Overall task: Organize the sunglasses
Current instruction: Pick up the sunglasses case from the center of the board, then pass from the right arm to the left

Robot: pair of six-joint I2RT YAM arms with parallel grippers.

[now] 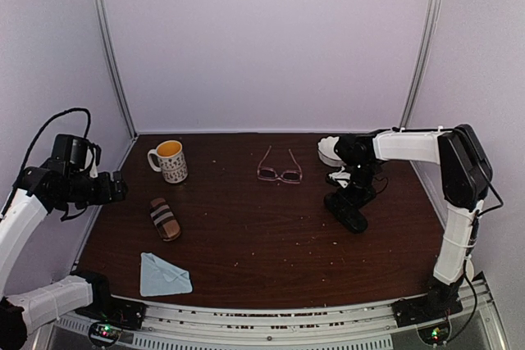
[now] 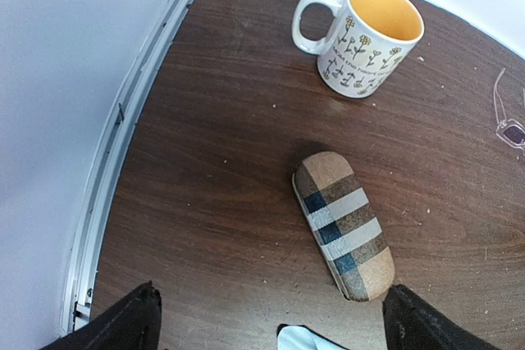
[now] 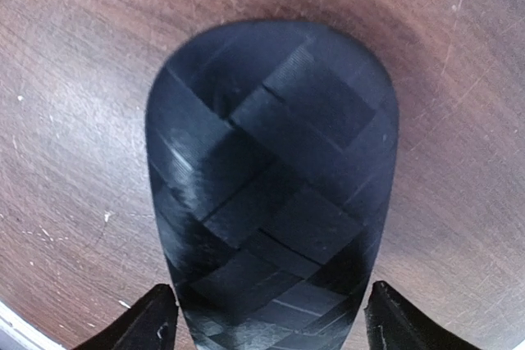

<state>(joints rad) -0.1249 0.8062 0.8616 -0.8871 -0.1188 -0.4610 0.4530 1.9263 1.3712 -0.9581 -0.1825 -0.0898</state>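
l gripper: at left edge of table, jaws wide, nothing between them. idle. looks down on mug and tan striped case. case shut, lying flat, near the mug but apart. blue cloth by front edge, just in front of that case.

pink glasses: mid-back of table, arms unfolded, lying on the wood, touched by nothing, well apart from both cases. dark pair: not seen in any view; maybe inside a case, can't say.

r gripper: right side, low over black case, fingers one each side of its middle, set wide, right at its flanks. whether they press on it: can't tell.

step, as i read it: take hold of black case, prob. to shift or open it for a pair. task barely begun.

to do it well: keep jaws square across the narrow width, centred. shell looks smooth + rounded, so a grip near the end could squirt it out; nearer mid-body is safer. squeeze gently, lift level. l arm is free to steady.
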